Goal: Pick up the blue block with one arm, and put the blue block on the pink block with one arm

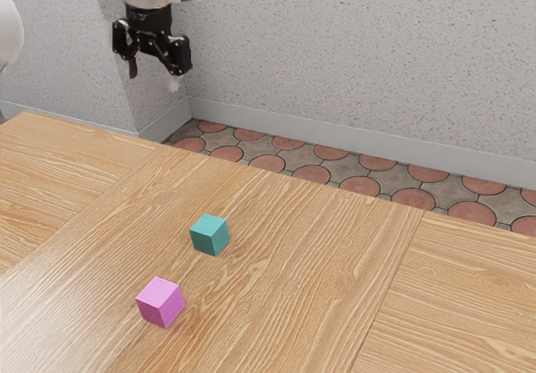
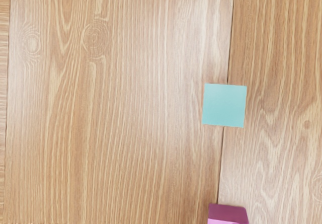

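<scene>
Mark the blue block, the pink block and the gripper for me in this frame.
Blue block (image 1: 208, 235), exterior view, middle of its visible faces.
Pink block (image 1: 160, 302), exterior view, middle of its visible faces.
Gripper (image 1: 155, 69), exterior view, midway between its open jaws.

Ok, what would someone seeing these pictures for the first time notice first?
Two bright cubes stand out on the wooden table: the blue block, more teal in colour, and the pink block nearer the camera, apart from each other. The black pincer hangs open high above the table at the exterior view's upper left, holding nothing.
</scene>
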Available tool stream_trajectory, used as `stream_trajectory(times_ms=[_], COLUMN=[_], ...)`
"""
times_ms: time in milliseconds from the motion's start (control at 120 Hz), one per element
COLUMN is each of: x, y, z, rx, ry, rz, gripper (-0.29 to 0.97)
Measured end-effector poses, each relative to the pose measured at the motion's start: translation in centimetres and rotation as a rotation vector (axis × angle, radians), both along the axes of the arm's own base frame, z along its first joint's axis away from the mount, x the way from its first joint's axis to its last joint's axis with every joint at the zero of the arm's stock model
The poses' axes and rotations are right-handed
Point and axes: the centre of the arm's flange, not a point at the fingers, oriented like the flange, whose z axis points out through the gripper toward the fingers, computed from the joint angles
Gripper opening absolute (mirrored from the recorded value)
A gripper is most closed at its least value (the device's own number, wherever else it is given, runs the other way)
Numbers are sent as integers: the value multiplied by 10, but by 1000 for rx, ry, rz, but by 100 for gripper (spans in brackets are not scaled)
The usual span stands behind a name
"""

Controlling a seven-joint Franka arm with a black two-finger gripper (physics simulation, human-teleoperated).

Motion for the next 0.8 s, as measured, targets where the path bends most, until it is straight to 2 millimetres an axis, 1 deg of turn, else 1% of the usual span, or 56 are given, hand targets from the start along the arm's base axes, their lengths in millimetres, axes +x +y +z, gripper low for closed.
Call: stream_trajectory(times_ms=[58, 108, 142, 217, 392, 483, 658, 708, 800], x=[20, 32, 40, 56, 88, 96, 107, 108, 110], y=[16, 30, 34, 35, 25, 19, 17, 16, 13], z=[-42, -70, -85, -112, -204, -239, -297, -311, -331], rx=[-6, -10, -11, -18, -47, -74, -95, -102, -119], ry=[58, 96, 111, 127, 190, 201, 223, 230, 242], rz=[40, 74, 86, 89, 77, 72, 74, 74, 70], gripper=[68, 68, 68, 68, 68, 68, 68, 68, 68])
